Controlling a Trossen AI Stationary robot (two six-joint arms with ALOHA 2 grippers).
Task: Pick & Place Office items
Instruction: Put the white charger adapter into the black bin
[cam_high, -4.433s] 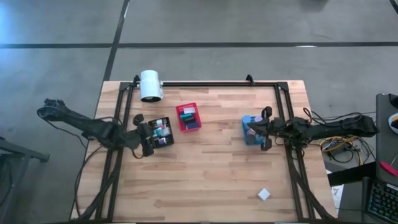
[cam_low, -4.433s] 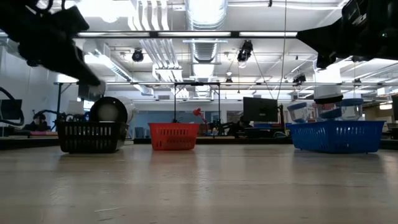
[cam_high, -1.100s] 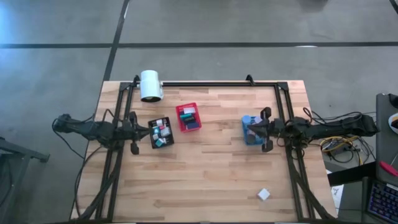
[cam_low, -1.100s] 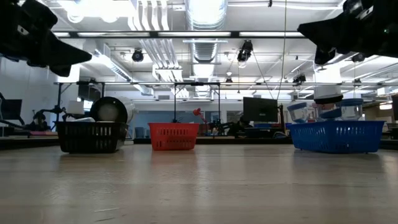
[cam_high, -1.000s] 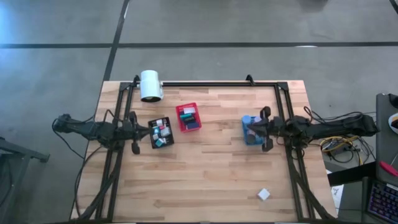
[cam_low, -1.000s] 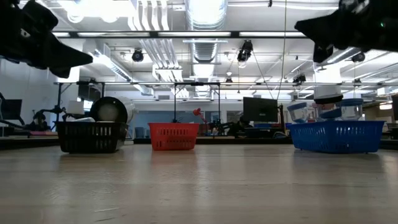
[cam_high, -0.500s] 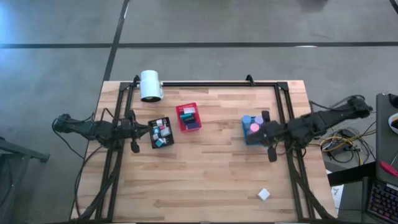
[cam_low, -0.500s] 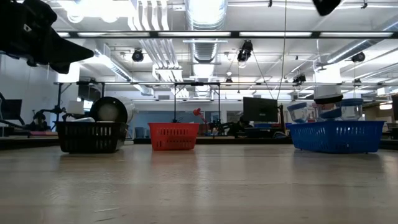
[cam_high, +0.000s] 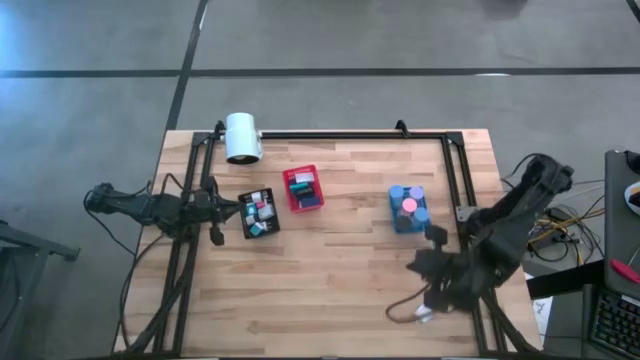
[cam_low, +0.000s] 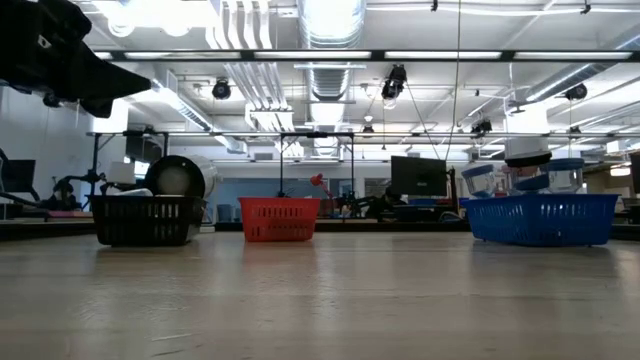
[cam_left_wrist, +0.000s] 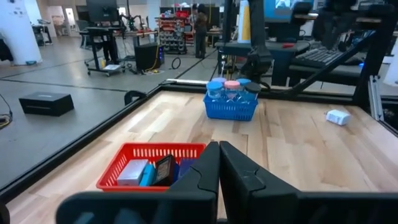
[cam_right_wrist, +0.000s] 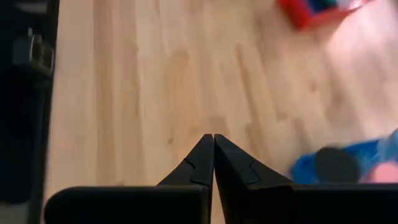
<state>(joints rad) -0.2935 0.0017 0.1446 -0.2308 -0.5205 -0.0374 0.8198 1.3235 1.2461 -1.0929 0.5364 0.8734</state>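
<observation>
Two grippers clenched empty — left (cam_left_wrist: 217, 163) | right (cam_right_wrist: 213, 155) | white block (cam_left_wrist: 337, 117) half-hidden under right arm

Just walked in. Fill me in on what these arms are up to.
Neither arm holds anything. The right pincer, shut, hangs over the small white block near the table's front right. The left pincer, shut, waits beside the black bin. The red bin and blue bin already hold items.

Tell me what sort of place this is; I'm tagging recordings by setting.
Probably a robotics lab or workshop in an open industrial hall. A wooden table carries sorting bins; beyond it are bare ceiling ducts, computer monitors and equipment carts on a concrete floor.
</observation>
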